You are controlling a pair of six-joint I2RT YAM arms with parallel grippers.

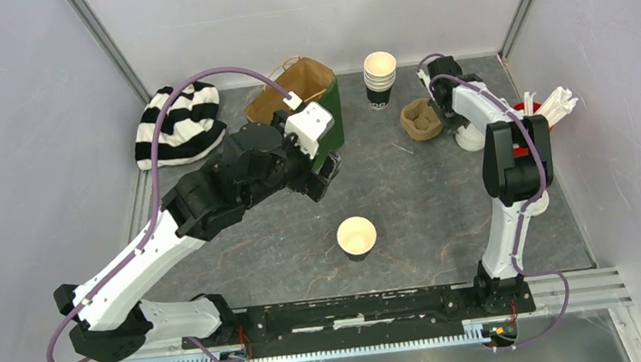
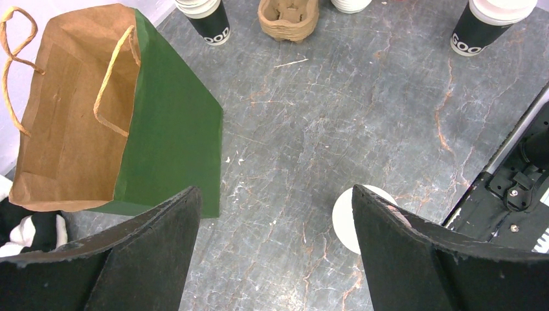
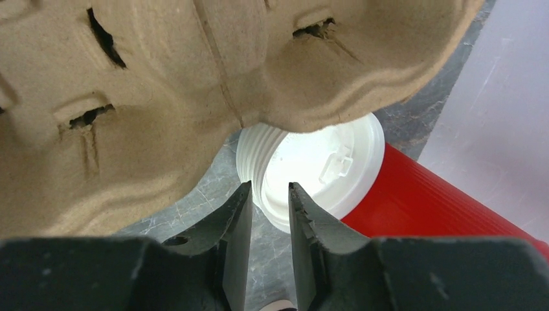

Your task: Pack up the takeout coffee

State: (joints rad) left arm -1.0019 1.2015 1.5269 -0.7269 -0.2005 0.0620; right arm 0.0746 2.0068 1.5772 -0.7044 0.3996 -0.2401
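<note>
One takeout cup [image 1: 357,237], dark outside and cream inside, stands open on the table's middle. It shows as a white disc [image 2: 342,219] by my left gripper's right finger. A second dark cup with a white lid [image 2: 493,24] stands farther off. My left gripper [image 2: 275,194] is open and empty, above the table between the bag and the open cup. My right gripper [image 3: 270,186] has its jaws a narrow gap apart, above the near rim of a stack of white lids [image 3: 324,165].
A green-and-brown paper bag [image 1: 300,101] stands open at the back left. A stack of dark cups [image 1: 380,78] and a pulp cup carrier [image 1: 422,120] stand behind. A red cup [image 3: 414,201] of white stirrers [image 1: 554,104] stands near the lids. A striped hat [image 1: 178,124] lies far left.
</note>
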